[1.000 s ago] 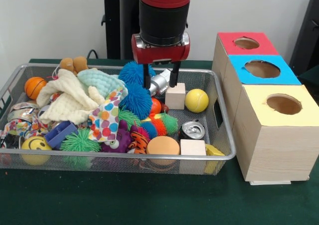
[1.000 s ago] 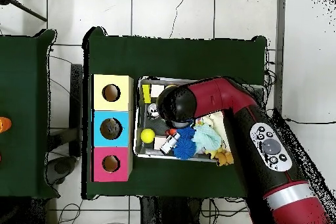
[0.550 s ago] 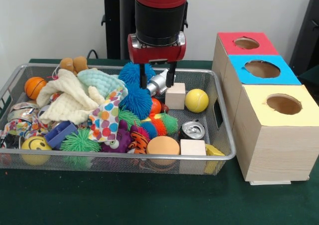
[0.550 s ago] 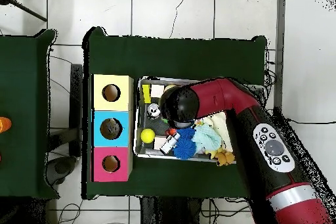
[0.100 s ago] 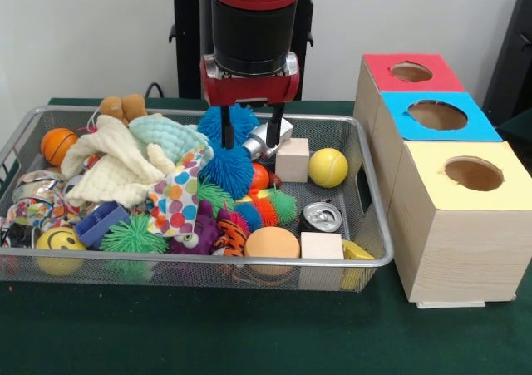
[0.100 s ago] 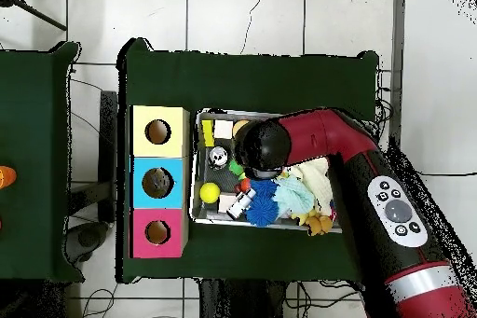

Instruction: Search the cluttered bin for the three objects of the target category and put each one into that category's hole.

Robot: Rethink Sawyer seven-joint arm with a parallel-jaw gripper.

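The hand (image 5: 248, 135) hangs with fingers spread wide and empty over the blue spiky balls (image 5: 226, 146) near the bin's (image 5: 376, 225) far rim. The silver can (image 5: 268, 137) lies just beside its left finger, long axis slanted toward the wooden cube (image 5: 293, 160).

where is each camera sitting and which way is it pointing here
Front view: across the table, above the wire bin, facing the arm; shows its wrist and open pincer over the blue spiky ball.
Overhead view: above the table, looking straight down; shows part of the red arm reaching over the bin.
Shared: bin, yellow ball, three holed boxes.
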